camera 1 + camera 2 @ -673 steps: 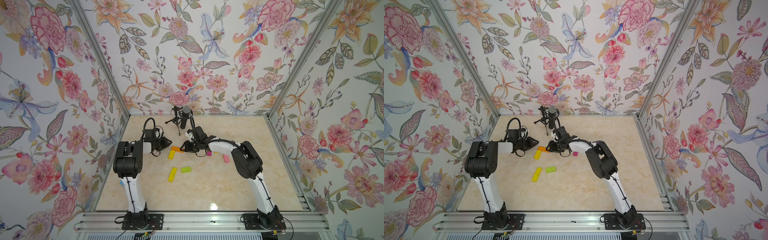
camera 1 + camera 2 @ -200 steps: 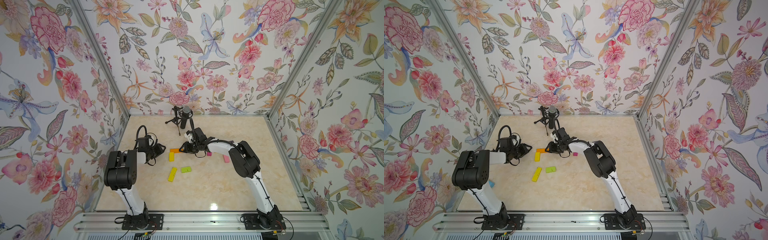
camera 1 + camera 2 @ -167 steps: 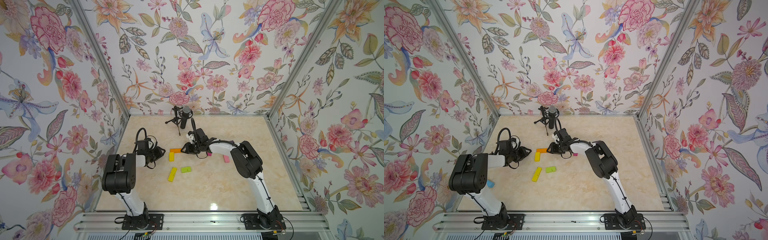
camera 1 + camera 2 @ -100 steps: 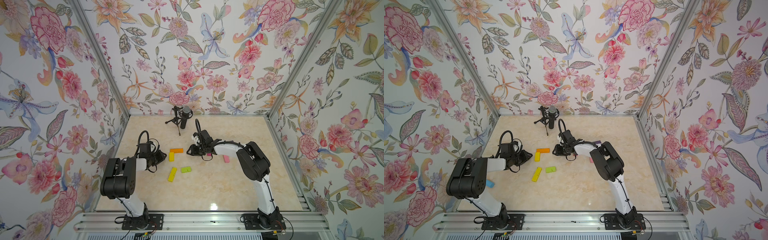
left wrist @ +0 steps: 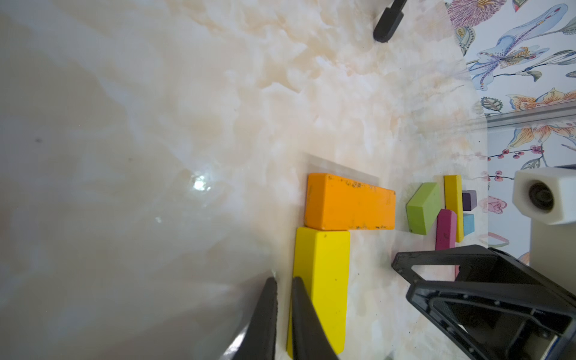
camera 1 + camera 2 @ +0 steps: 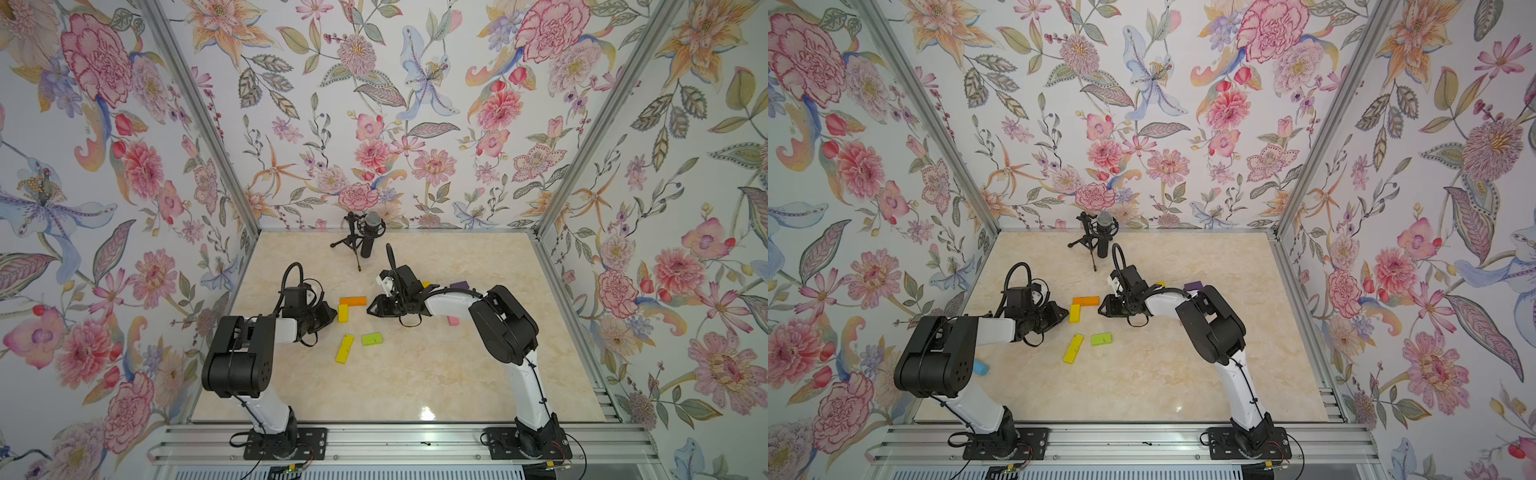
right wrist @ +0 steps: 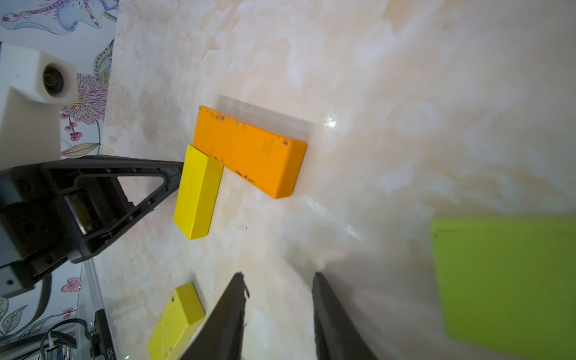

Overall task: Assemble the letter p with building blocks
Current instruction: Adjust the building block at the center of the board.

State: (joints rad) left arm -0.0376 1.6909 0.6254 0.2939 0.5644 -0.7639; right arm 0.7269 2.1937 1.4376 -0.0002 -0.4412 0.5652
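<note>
The left gripper (image 5: 282, 314), nearly closed and holding nothing, touches the side of the yellow block (image 5: 321, 280). Beyond its tips lies the orange block (image 5: 349, 202). The right gripper (image 7: 277, 308) gapes partly, empty.

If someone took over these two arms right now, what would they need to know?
Left gripper: nearly shut, empty, beside the short yellow block.
Right gripper: open, empty, near the orange block.
Done: orange and short yellow blocks meet in an L corner.
Left: the rest of the P. Spare long yellow block and green block lie nearer the bases; pink block and purple block by the right arm.
</note>
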